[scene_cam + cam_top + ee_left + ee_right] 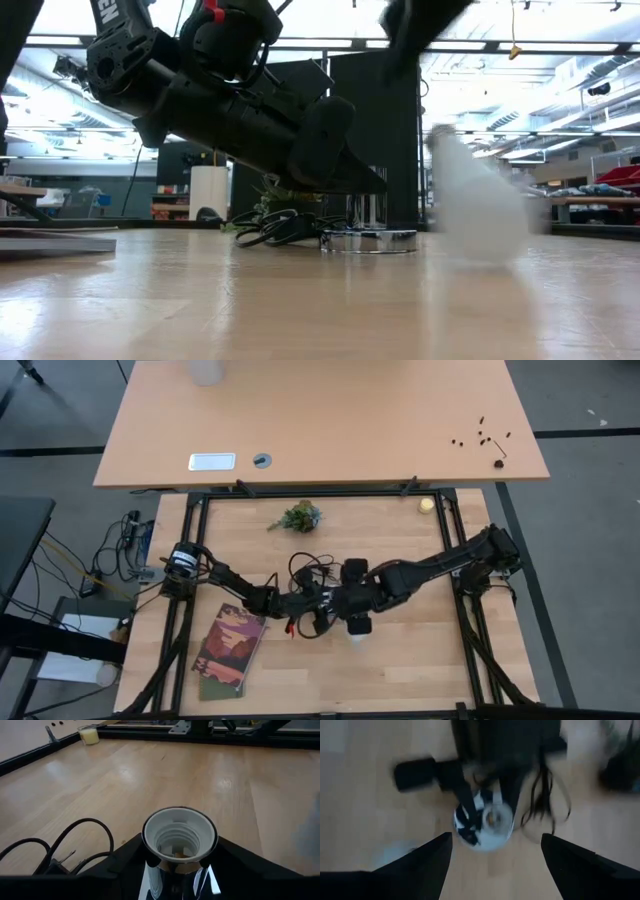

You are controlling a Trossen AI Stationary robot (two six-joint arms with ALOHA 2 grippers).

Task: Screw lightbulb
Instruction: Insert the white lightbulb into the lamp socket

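Note:
A chrome socket [180, 837] with a white threaded mouth stands upright at the table's middle on its round base disc [368, 240]. Its black cord [65, 845] coils beside it. My left gripper [180, 851] reaches in from the left and is shut on the socket. The white lightbulb [480, 210] is moving on the table just nearer the front edge [357, 634], with no gripper on it. My right gripper [492, 855] hangs open above the socket and bulb, pointing steeply down, with nothing between its fingers. My left gripper pinches the socket's chrome neck [155, 875] between its two fingers, one on each side, just below the white mouth. The fingers come nearly level from the table's left, tipped slightly down. The socket stands upright with its mouth up and its base disc on the table.
A small green plant [298, 517] lies toward the far edge and a book [228, 650] lies at the near left. A pale yellow round object [427, 505] sits at the far right corner. Black frame rails [460, 610] border the work surface.

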